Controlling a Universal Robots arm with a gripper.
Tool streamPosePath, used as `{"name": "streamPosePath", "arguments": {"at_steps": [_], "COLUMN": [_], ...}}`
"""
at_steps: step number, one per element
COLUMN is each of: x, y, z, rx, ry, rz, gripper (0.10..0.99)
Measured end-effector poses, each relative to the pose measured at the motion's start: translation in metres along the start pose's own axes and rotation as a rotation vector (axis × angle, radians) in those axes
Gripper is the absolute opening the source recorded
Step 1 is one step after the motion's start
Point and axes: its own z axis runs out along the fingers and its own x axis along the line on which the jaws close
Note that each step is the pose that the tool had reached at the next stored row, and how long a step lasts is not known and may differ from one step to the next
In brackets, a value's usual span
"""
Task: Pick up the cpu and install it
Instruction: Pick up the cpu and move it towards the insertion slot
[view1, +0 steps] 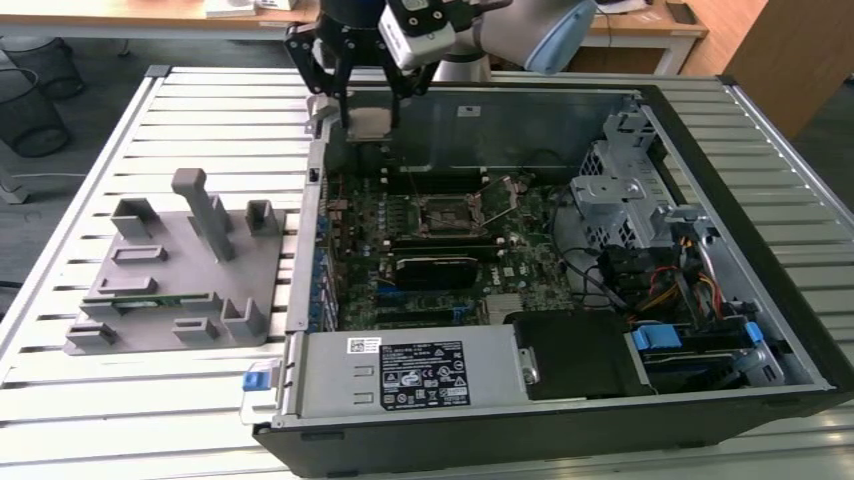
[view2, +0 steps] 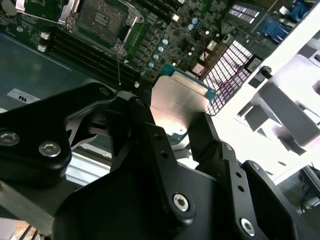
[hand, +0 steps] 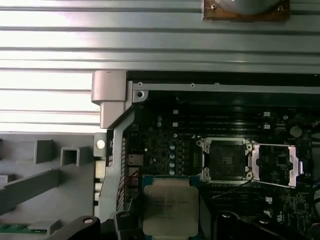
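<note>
Gripper (view1: 363, 112) and arm (view1: 534, 35) hang over the far corner of the open computer case (view1: 534, 440) in the exterior view, towards that view's left. The black fingers (view1: 320, 75) are closed part-way on the cpu (view1: 370, 121). It is held in the air, well apart from the socket (view1: 447, 212) at the middle of the motherboard (view1: 521, 215). The case lies on its side on a slatted metal table (view1: 200, 110), and a power supply (view1: 400, 372) lies along its near wall. Beside the case, on the exterior view's left, a grey fixture (view1: 174, 270) sits on the table, with a green strip (view1: 147, 297) lying in one of its slots.

In the second wrist view the silvery cpu (view2: 180, 97) with its greenish rim sits between two fingers (view2: 150, 140). Each presses an opposite edge, so the gripper (view2: 177, 125) is narrowed to the chip's width. Beyond it are the motherboard (view2: 165, 45), the socket (view2: 102, 17) and the pale fixture (view2: 285, 115).

In the first wrist view the cpu (hand: 170, 210) is seen from above, metal top up, clamped between the fingers (hand: 122, 225). It overlaps the board just beside the socket (hand: 226, 160), not over it. The socket is bare, and its load plate (hand: 275, 165) is swung open to one side. The table (hand: 150, 45) and the fixture (hand: 45, 175) lie outside the case wall.
</note>
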Motion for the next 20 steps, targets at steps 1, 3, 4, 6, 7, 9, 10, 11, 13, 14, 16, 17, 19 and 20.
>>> {"name": "streamPosePath", "arguments": {"at_steps": [1,3,4,6,7,9,10,11,13,14,16,17,19,20], "x": [-0.0012,-0.0036,-0.0047,-0.0073,-0.0084,-0.0108,-0.0120,-0.0132,-0.0156,-0.0168,-0.0192,-0.0204,-0.0228,-0.0240], "y": [0.0005,0.0017,0.0022,0.0034,0.0040,0.0052,0.0058,0.0063,0.0075,0.0080,0.0091,0.0096,0.0107,0.0112], "z": [0.0000,0.0001,0.0002,0.0003,0.0003,0.0004,0.0004,0.0004,0.0006,0.0006,0.0007,0.0007,0.0008,0.0008], "rx": [0.000,0.000,0.000,0.000,0.000,0.000,0.000,0.000,0.000,0.000,0.000,0.000,0.000,0.000], "ry": [0.0001,0.0000,0.0000,0.0000,0.0001,0.0000,0.0001,0.0001,0.0000,0.0000,0.0000,0.0000,0.0000,0.0000], "rz": [0.000,0.000,0.000,0.000,0.000,0.000,0.000,0.000,0.000,0.000,0.000,0.000,0.000,0.000], "gripper": [0.537,0.537,0.537,0.537,0.537,0.537,0.537,0.537,0.537,0.537,0.537,0.537,0.537,0.537]}}
